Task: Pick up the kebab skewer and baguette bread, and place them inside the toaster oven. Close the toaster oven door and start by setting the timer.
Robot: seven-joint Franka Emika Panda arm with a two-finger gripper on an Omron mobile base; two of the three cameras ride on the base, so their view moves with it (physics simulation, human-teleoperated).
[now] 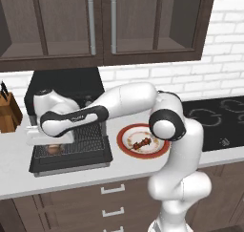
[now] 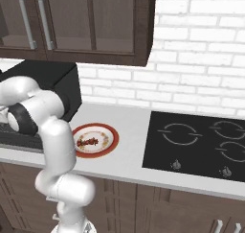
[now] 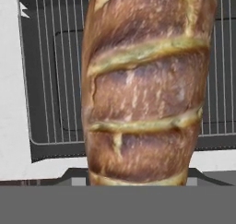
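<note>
The baguette bread (image 3: 143,89) hangs lengthwise in front of the hand camera, brown with pale slashes, and hides the fingertips. In the left base view my gripper (image 1: 53,146) is shut on the baguette bread (image 1: 56,150), just above the wire rack (image 1: 88,138) that sticks out of the black toaster oven (image 1: 66,85). The toaster oven door (image 1: 71,163) lies dropped open below the rack. Off to the right, the kebab skewer (image 1: 142,143) rests on a red-rimmed plate (image 1: 125,131), which also appears in the right base view as skewer (image 2: 87,142) and plate (image 2: 109,142).
A wooden knife block (image 1: 8,114) stands left of the oven. A black cooktop (image 2: 201,141) takes up the counter to the right of the plate. Dark wall cabinets (image 1: 100,21) hang above the oven.
</note>
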